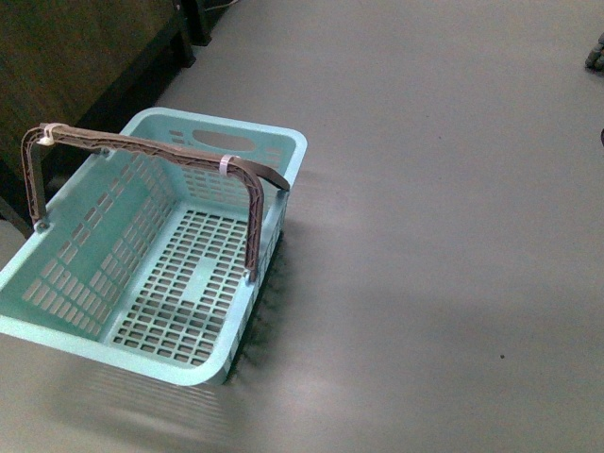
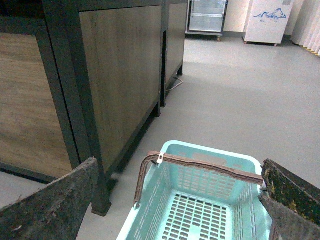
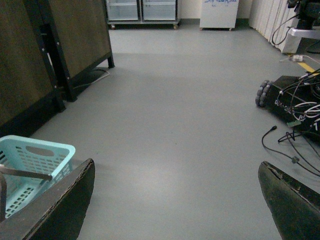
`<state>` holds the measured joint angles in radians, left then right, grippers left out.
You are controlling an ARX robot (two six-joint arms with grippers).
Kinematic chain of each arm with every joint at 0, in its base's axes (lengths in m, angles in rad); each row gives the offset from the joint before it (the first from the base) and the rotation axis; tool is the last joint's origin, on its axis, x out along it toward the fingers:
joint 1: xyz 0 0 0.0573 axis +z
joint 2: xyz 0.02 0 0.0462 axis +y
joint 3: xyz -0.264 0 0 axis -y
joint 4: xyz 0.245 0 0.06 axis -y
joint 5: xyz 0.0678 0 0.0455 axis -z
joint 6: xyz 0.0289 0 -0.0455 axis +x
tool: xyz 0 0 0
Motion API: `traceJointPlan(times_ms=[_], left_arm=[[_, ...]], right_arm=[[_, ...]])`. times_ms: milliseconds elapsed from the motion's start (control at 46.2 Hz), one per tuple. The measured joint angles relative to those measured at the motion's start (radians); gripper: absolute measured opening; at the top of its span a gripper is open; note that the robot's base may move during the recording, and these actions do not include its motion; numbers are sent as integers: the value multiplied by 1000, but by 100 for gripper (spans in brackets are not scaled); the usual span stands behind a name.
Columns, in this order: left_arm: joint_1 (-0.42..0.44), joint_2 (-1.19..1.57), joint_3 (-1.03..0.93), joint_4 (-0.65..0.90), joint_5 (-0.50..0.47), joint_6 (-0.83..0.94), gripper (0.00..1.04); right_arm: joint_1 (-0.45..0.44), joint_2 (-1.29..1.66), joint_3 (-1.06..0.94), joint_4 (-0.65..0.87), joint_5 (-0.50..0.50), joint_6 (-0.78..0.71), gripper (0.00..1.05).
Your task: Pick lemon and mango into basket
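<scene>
- Turquoise plastic basket (image 1: 85, 255) sits on the grey floor (image 1: 453, 236) in the front view, at the lower left, with slotted walls and a grid bottom.
- Its brown handle (image 1: 160, 151) stands upright, arching from one long side to the other.
- Behind the basket, at the upper left, is a dark wooden cabinet (image 1: 75, 57).
- From the left wrist view, the left gripper (image 2: 179, 170) is spread wide, with one worn dark finger (image 2: 50, 205) on each side of the picture and nothing between them.
- Beyond that gap lies the basket (image 2: 210, 150), with its handle (image 2: 200, 165) crossing the opening.
- Just beside the basket stands the cabinet (image 2: 120, 75), with wood panels in a dark frame.
- Farther across the floor are a glass-door fridge (image 2: 205, 17) and a white appliance (image 2: 267, 20).
- From the right wrist view, the right gripper (image 3: 176, 167) is likewise spread, its fingers (image 3: 55, 210) well apart and holding nothing.
- Open grey floor (image 3: 175, 110) fills the gap between them.
- A corner of the basket (image 3: 40, 150) shows beside one finger, near the cabinet (image 3: 80, 30).
- On the opposite side sits a dark wheeled base (image 3: 280, 95), with loose black cables (image 3: 295, 135) trailing over the floor.
</scene>
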<state>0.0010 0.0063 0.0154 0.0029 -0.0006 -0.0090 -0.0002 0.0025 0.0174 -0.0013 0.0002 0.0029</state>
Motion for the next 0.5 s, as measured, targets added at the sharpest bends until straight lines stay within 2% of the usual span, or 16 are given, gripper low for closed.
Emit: traceJointPlan(times_ms=[498], left_arm=[[0,0,0,0,0,0,98]], right_arm=[[0,0,0,0,0,0,96]])
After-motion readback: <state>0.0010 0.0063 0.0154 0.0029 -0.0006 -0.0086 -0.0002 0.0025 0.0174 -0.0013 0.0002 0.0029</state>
